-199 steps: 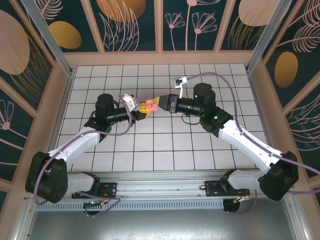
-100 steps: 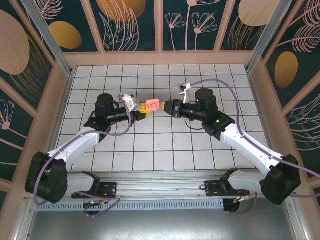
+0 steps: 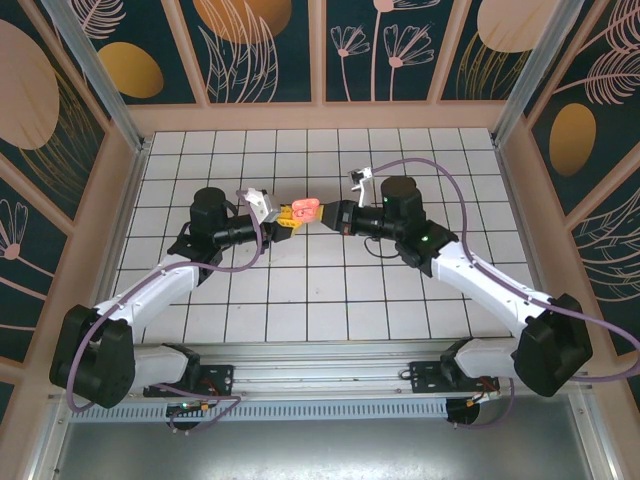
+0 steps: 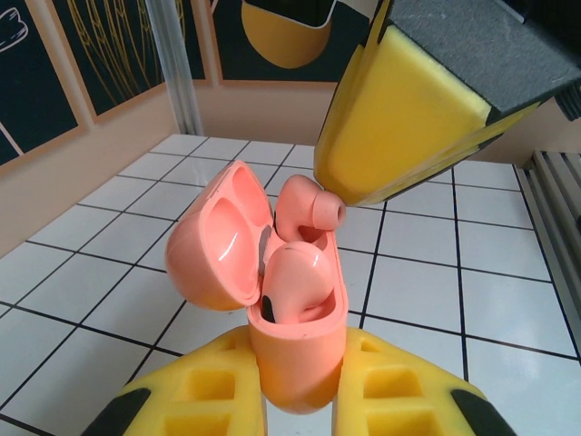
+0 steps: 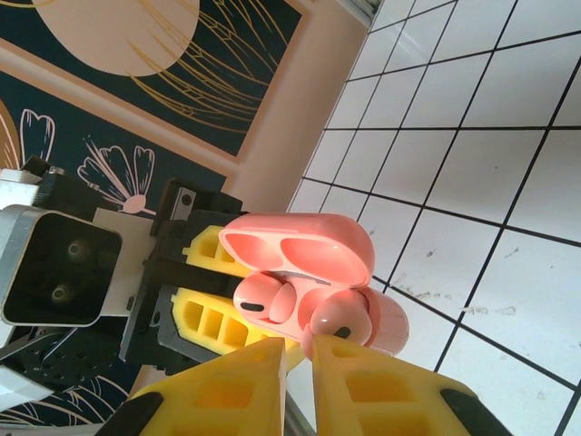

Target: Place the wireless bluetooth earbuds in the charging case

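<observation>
My left gripper [image 3: 283, 219] is shut on the salmon-pink charging case [image 4: 295, 350] and holds it above the tiled floor with its lid [image 4: 218, 245] swung open. One earbud [image 4: 300, 277] sits deep in the near slot. A second earbud [image 4: 309, 207] stands higher in the far slot, tilted and only partly in. My right gripper [image 5: 298, 345] is shut, with its yellow fingertips [image 4: 399, 127] against that raised earbud [image 5: 340, 318]. The two grippers meet tip to tip over the middle of the floor, the right gripper [image 3: 330, 214] just right of the case [image 3: 305, 209].
White tiled floor [image 3: 330, 290] lies under both arms, ringed by a peach-coloured frame and dark patterned walls [image 3: 90, 180]. The left gripper's yellow fingers [image 5: 204, 313] and black mount sit right behind the case. A metal rail [image 3: 320, 360] runs along the near edge.
The right gripper drew back from the case to the right, closed its jaws, then edged in again to touch the raised earbud. The left gripper and case have stayed still.
</observation>
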Controlling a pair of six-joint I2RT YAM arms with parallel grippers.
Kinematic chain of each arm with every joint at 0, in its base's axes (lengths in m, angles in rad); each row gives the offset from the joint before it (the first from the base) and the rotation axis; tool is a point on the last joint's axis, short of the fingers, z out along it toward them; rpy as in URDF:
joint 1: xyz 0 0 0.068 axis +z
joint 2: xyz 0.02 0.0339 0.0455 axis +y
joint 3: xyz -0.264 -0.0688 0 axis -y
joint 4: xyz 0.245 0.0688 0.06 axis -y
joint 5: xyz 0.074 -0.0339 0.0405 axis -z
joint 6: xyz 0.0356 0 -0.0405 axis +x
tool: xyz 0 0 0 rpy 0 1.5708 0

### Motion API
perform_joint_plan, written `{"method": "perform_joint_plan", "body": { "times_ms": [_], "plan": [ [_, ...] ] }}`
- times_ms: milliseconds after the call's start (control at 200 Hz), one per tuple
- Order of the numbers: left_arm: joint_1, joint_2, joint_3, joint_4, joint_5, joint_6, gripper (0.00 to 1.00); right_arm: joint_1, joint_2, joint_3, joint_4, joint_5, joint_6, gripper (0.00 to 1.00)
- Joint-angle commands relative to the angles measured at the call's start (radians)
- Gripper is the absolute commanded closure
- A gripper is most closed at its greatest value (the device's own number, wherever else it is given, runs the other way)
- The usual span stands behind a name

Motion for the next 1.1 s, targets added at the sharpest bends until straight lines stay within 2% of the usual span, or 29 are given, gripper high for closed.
{"method": "perform_joint_plan", "body": {
  "times_ms": [0,365,646,1096],
  "plan": [
    [-0.005,-0.021,0.015,0.025,0.027,-0.011,0.92,0.011,0.013,0.028,0.063,-0.015,0.017,0.84],
    [-0.005,-0.025,0.018,0.018,0.031,-0.008,0.92,0.03,0.041,0.054,0.078,-0.003,0.016,0.84],
    [-0.005,-0.029,0.02,0.019,0.03,-0.01,0.92,0.033,0.035,0.053,0.061,0.023,0.023,0.75],
    [-0.006,-0.029,0.02,0.01,0.03,-0.004,0.92,0.046,0.022,0.053,0.072,-0.001,0.023,0.72]
  ]
}}
